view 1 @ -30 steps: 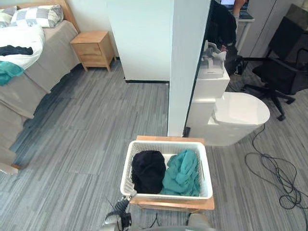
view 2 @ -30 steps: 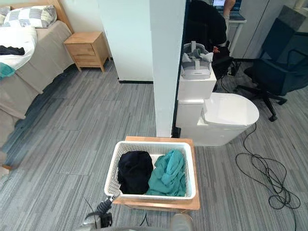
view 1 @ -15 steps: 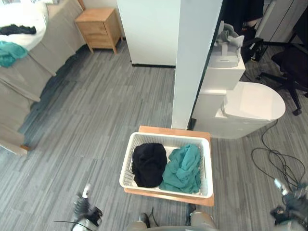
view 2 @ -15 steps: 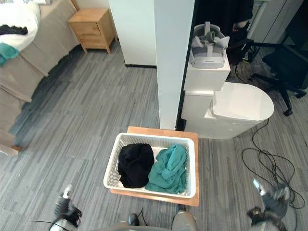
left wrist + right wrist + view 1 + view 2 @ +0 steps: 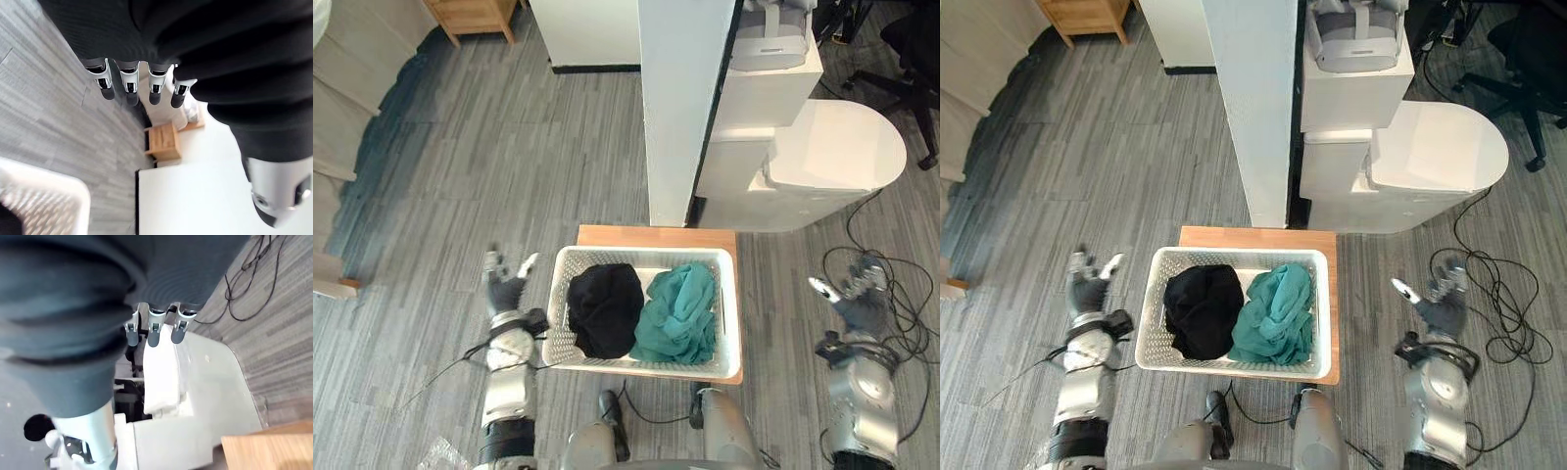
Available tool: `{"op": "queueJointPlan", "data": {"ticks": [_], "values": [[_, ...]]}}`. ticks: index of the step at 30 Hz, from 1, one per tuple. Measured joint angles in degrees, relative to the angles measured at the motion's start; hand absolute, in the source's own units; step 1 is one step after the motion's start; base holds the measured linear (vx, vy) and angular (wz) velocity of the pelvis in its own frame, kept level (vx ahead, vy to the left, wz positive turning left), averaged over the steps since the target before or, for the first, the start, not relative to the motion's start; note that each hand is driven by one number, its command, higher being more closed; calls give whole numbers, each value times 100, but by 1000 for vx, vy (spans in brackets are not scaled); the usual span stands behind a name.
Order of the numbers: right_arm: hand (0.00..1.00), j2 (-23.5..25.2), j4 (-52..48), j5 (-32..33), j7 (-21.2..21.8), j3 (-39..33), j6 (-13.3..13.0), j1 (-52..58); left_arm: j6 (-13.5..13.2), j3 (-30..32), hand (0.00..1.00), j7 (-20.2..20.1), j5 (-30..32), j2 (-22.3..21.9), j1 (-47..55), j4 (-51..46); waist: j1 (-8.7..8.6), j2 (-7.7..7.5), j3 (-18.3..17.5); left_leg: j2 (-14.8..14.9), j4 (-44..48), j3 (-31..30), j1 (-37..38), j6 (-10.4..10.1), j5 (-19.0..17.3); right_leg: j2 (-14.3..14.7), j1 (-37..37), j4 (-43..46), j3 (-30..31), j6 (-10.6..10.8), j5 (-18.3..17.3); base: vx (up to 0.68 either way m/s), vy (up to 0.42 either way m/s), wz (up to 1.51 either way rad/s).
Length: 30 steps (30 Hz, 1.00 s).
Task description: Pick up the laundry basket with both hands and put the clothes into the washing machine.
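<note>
A white perforated laundry basket (image 5: 646, 257) stands on a low wooden platform (image 5: 656, 236). Inside it lie a black garment (image 5: 604, 306) on the left and a teal garment (image 5: 678, 313) on the right. My left hand (image 5: 502, 292) is raised just left of the basket, open, a small gap from its rim. Its straight fingers (image 5: 129, 88) show in the left wrist view, with a basket corner (image 5: 44, 191) past them. My right hand (image 5: 855, 299) is open, well right of the platform, fingers (image 5: 154, 330) straight. A white rounded appliance (image 5: 832, 157) with its lid shut stands behind, to the right.
A white pillar (image 5: 680, 98) rises directly behind the basket. A white box carrying a headset (image 5: 769, 39) adjoins the appliance. A wooden nightstand (image 5: 475, 15) and a bed's edge (image 5: 342, 59) lie far left, and an office chair (image 5: 915, 39) far right.
The camera has tilted down toward the basket. Both hands have risen from the bottom edge to either side of the basket, fingers spread. The basket and clothes have not moved.
</note>
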Motion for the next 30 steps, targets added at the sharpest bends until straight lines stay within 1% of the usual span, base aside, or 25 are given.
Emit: {"op": "queueJointPlan", "data": {"ticks": [2,3,5,6,7,9,12,15,18,21,22,25,27,30], "values": [[0,-53,642,-45,76,421,100,-466,117,-424,0,-3,231,-31,-277,637,-14,7,181,-55,1,-22,-12,4,3,-49,1,-13,8,19,22,-2,51,2],[0,-68,769,-93,81,539,124,-575,101,-465,0,64,313,-46,-326,680,-11,6,245,-66,2,-29,-18,6,4,-57,1,-24,8,22,35,-27,44,5],[0,-132,1066,-245,80,878,230,-854,106,-471,0,96,437,-29,-526,820,13,61,386,-111,7,-131,-112,35,57,-82,4,-155,-16,45,146,-34,40,11],[0,-135,1118,-248,80,938,238,-931,103,-474,0,101,465,-11,-585,894,16,81,409,-116,7,-167,-134,35,64,-82,10,-210,-26,36,194,-30,42,7],[0,-135,1242,-248,75,1056,257,-1085,182,-530,0,114,495,30,-702,1113,15,98,458,-126,7,-179,-156,41,68,-78,33,-317,-26,53,279,-30,51,0],[0,-136,1281,-260,60,1157,268,-1273,347,-596,0,231,571,60,-811,1498,6,94,596,-161,100,-269,-219,43,70,-86,125,-541,-32,76,462,-50,78,2],[0,-135,1495,-295,-62,1194,277,-1383,479,-673,0,272,576,60,-800,1722,4,95,720,-242,127,-359,-273,124,128,-111,229,-786,-71,131,634,-50,52,10],[0,-135,1823,-292,-178,1202,288,-1539,538,-689,0,287,579,67,-802,1882,-2,93,862,-322,134,-475,-360,161,162,-169,256,-954,-119,156,778,-77,67,12],[0,-156,2009,-291,-206,1258,295,-1554,604,-729,0,298,586,79,-800,1991,3,88,882,-341,135,-527,-418,181,175,-164,289,-1117,-137,159,896,-102,44,5],[0,-171,2231,-290,-209,1438,296,-1597,619,-885,0,311,702,204,-803,2022,-5,84,887,-354,135,-587,-490,232,208,-148,283,-1248,-137,160,1005,-100,15,2],[0,-169,2343,-290,-210,1491,297,-1609,630,-908,0,320,741,234,-813,2022,2,61,914,-353,133,-596,-503,247,224,-134,285,-1301,-129,138,1055,-108,6,-4],[0,-162,2497,-289,-202,1670,298,-1616,640,-919,0,431,916,301,-873,2025,-2,-4,1035,-348,131,-587,-508,241,243,-100,288,-1386,-61,142,1144,-102,2,-8],[0,-169,2531,-275,-200,1704,277,-1607,642,-982,0,454,973,385,-946,2094,-4,-8,1055,-347,118,-583,-544,227,254,-86,281,-1478,-50,130,1230,-83,10,-5],[0,-227,2586,-228,-203,1769,258,-1632,657,-1073,0,540,1159,463,-1093,2261,-1,-14,1058,-351,109,-583,-555,223,264,-83,279,-1509,-42,135,1265,-28,11,-1]]}}
